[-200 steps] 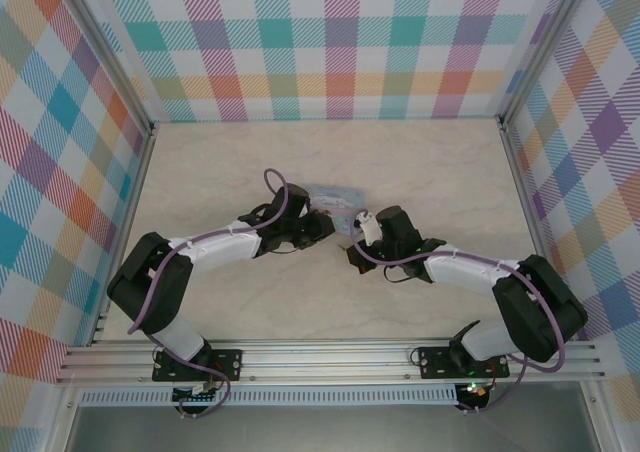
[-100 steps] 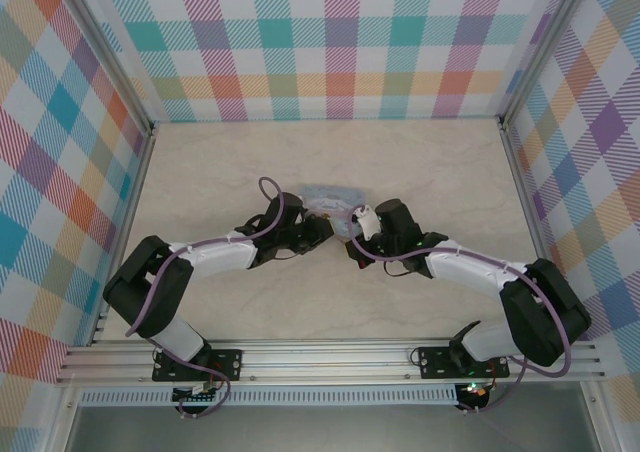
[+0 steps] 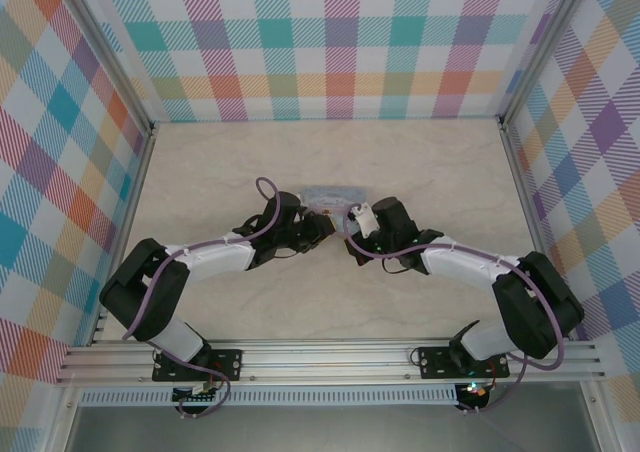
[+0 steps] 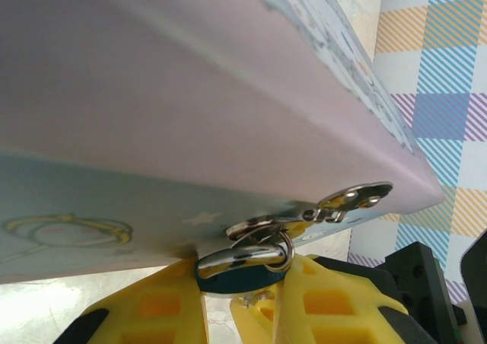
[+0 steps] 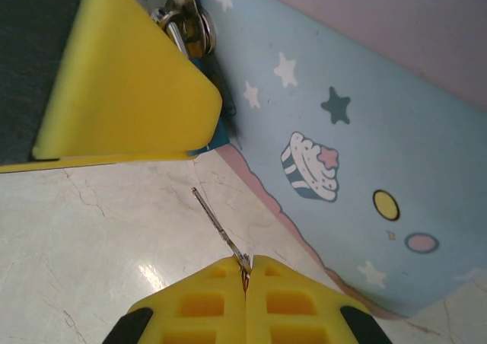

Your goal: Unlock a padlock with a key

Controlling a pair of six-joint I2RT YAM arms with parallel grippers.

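Top external view: both arms extend to the near side of a pale blue rectangular tin (image 3: 335,193) that lies on the cream, marble-veined table (image 3: 200,172). The left hand (image 3: 322,226) is against the tin's near edge, left of its middle. The right hand (image 3: 351,242) is just near of that edge, toward the tin's right. The two hands are close together.

Left wrist view: the tin (image 4: 190,93) has smooth, flat printed walls and its lid is down, so the contents are hidden. A polished silvery hasp (image 4: 346,201) projects from the tin's front wall. The padlock (image 4: 237,281), tiny with a dark blue body, hangs directly under that hasp, and its rounded metal shackle (image 4: 243,259) appears hooked through the hasp loop. The left hand (image 4: 217,302) is clamped on the padlock body between ribbed yellow fingers (image 4: 327,310).

Right wrist view: the right hand (image 5: 246,277) is pinched tight on one end of the key (image 5: 217,221), a thin dark grey metal strip. The key's free tip points toward the tin's hasp and stops short of the left hand's yellow finger (image 5: 129,93). The tin wall (image 5: 365,131) beside the key carries a print of stars and a cupcake.
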